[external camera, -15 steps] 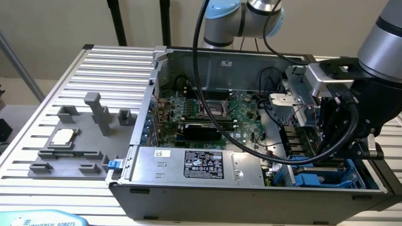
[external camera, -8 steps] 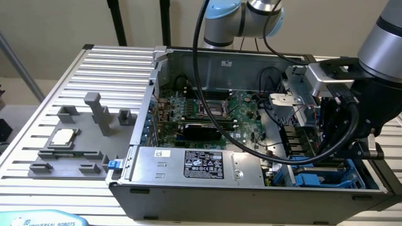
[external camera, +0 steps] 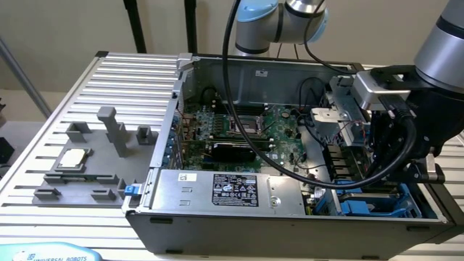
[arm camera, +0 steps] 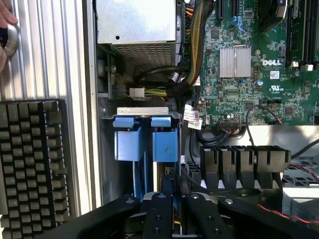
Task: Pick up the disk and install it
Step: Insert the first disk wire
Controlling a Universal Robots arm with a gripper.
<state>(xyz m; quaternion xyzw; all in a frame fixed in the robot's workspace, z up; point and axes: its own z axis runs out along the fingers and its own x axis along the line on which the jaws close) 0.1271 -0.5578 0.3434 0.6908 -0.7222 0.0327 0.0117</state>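
Crowding the hand (arm camera: pixel 174 199): blue disk (arm camera: pixel 144 144), cables (arm camera: pixel 164 79), motherboard (arm camera: pixel 249 55).

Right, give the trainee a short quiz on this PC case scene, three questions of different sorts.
1. True or false: the gripper hangs over the CPU chip on the grey fixture.
2. What lies beside the PC case in the wrist view? A) a keyboard B) a screwdriver C) a fan
3. Fill in: the plastic carriers in the drive bay are coloured ___.

Key
1. False: it is at the drive bay, shut on the blue edge of the disk.
2. A, the black keyboard.
3. Blue.
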